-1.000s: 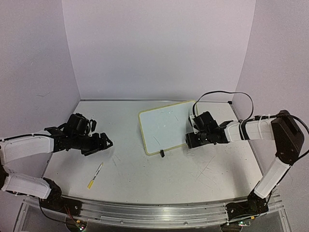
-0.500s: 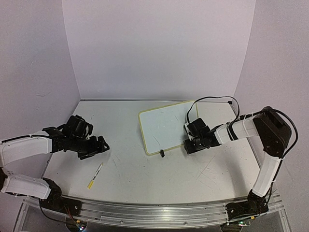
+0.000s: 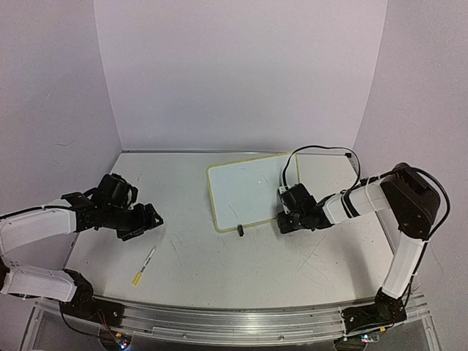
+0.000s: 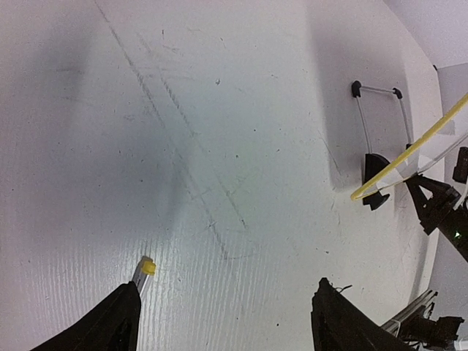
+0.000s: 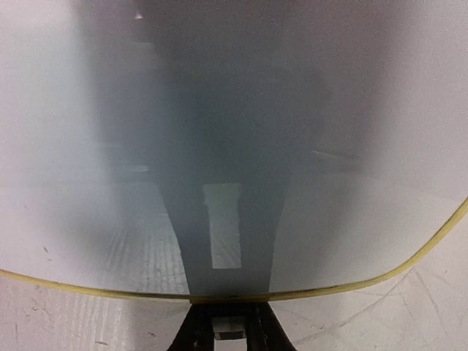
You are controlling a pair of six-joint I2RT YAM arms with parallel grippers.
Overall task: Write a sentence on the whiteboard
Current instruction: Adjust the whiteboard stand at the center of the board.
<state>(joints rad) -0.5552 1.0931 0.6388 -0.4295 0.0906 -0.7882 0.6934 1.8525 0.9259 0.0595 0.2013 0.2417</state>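
**Right pincer on board rim, left pincer spread**

Marker (image 3: 144, 265) lies flat on the table (image 3: 219, 274) at 7 o'clock, with nothing touching it. My left pincer (image 3: 151, 218) hangs just beyond it, at 9 o'clock. Its fingers (image 4: 110, 325) are spread wide and hold nothing. In the left wrist view the marker's yellow tip sits just beside one finger.

My right pincer (image 3: 281, 221) is at 3 o'clock, fingers (image 5: 196, 330) pressed together on the yellow rim of the board (image 3: 245, 189), at the board's 5 o'clock corner. A black foot (image 3: 240, 230) sits under the board's 6 o'clock edge. The board lies past table centre toward 1 o'clock, its long sides running toward 3.
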